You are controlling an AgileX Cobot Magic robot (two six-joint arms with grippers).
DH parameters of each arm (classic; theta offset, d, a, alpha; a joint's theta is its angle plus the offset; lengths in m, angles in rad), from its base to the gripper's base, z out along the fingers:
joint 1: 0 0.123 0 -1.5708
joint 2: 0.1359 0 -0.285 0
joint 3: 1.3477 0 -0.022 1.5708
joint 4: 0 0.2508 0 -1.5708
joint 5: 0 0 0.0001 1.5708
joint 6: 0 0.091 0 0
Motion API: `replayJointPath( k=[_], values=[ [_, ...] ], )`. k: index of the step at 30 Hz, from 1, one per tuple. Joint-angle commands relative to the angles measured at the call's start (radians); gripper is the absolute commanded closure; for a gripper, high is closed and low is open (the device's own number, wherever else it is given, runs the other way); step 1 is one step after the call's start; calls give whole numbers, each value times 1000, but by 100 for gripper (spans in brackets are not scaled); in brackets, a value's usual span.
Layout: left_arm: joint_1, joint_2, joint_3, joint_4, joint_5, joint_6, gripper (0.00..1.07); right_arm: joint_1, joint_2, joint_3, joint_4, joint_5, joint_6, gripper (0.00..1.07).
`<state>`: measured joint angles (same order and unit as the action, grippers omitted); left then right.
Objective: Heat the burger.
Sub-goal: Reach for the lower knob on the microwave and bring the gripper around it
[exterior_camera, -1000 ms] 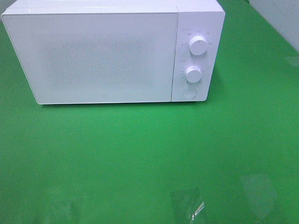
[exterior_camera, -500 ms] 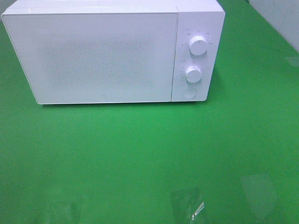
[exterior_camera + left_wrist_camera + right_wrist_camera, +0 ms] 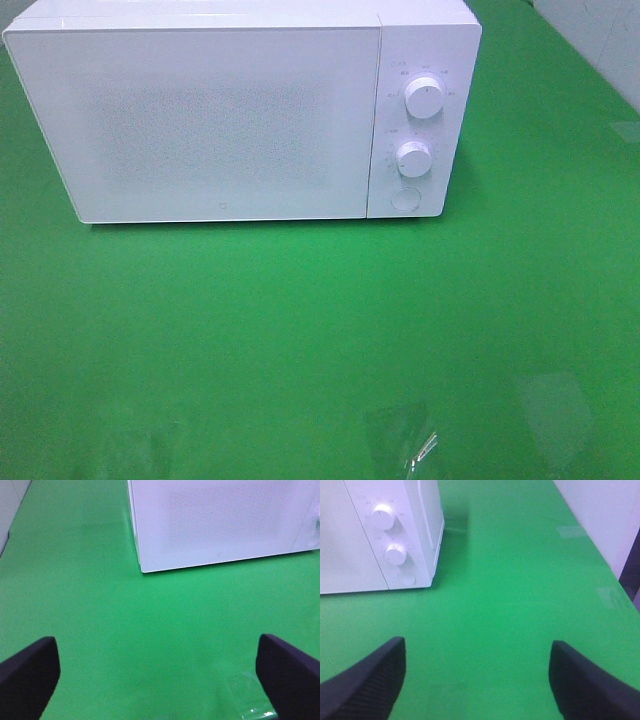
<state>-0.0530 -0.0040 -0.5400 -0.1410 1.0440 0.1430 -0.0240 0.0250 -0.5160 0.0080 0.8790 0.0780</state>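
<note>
Microwave [image 3: 220, 120] unmoved since before, door shut, dial [image 3: 424, 98] markings unreadable, left gripper [image 3: 159, 677] and right gripper [image 3: 477, 680] facing it, jaws apart, empty

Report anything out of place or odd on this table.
The microwave sits square, door shut; nothing spilled. One oddity: a crinkled scrap of clear film on the green table near its front edge. No burger is visible.

One white microwave [image 3: 220, 120] at twelve o'clock on the one green tabletop [image 3: 300, 320]; on its three o'clock side, two round knobs, the upper knob [image 3: 425, 97] and the lower knob [image 3: 413, 158]; one round button [image 3: 404, 198] at six o'clock of them; two grippers, the left gripper [image 3: 156, 647] and the right gripper [image 3: 478, 647], each showing two dark fingers [image 3: 30, 675]; clear shiny patches [image 3: 398, 430] toward six o'clock, perhaps three, hard to count.
</note>
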Motion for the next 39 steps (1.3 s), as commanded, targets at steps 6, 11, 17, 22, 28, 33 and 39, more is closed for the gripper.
replayJointPath(
  k=[6, 11, 17, 22, 28, 33, 39],
  values=[
    [2, -20, 1, -6, -12, -5, 7, -5, 140, -3, 1, -172, 3, 32],
    [2, -20, 1, -6, -12, -5, 7, -5, 240, 33, 1, -338, 3, 32],
    [2, -20, 1, 27, -5, -4, 7, -5, 338, 66, 1, -510, 3, 32],
    [2, -20, 1, 32, -5, -4, 7, -5, 458, 72, 1, -621, 3, 32],
    [2, -20, 1, 32, -5, -4, 7, -5, 571, 72, -8, -705, -1, 32],
    [2, -20, 1, 32, -5, -4, 7, -5, 696, 72, -14, -840, 0, 32],
    [2, -20, 1, 32, -5, -4, 7, -5, 790, 72, -14, -999, 2, 32]
  ],
)
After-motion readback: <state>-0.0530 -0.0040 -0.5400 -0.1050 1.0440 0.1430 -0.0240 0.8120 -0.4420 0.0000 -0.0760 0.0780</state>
